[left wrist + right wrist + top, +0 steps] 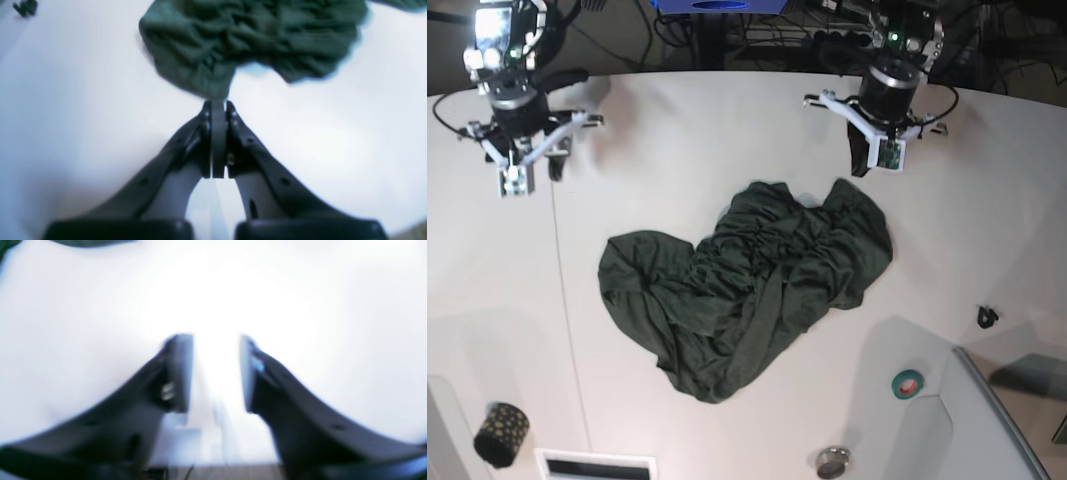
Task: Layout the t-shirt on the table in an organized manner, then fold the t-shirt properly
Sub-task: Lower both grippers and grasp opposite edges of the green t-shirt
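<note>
Tangled black cables [757,30] and a blue box [717,6] are seen behind the worktop. A grey tray [997,420] is set at one corner.

text: none legible | labels/brands: none | numbers/signs: none | t-shirt [747,290]: plain, no print | table [677,130]: unmarked | wrist views too blurred for small print

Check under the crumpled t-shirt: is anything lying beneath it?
Only the white table shows around the t-shirt, which lies bunched in the middle. Nothing pokes out at its edges, but the cloth hides whatever is beneath its folds.
</note>
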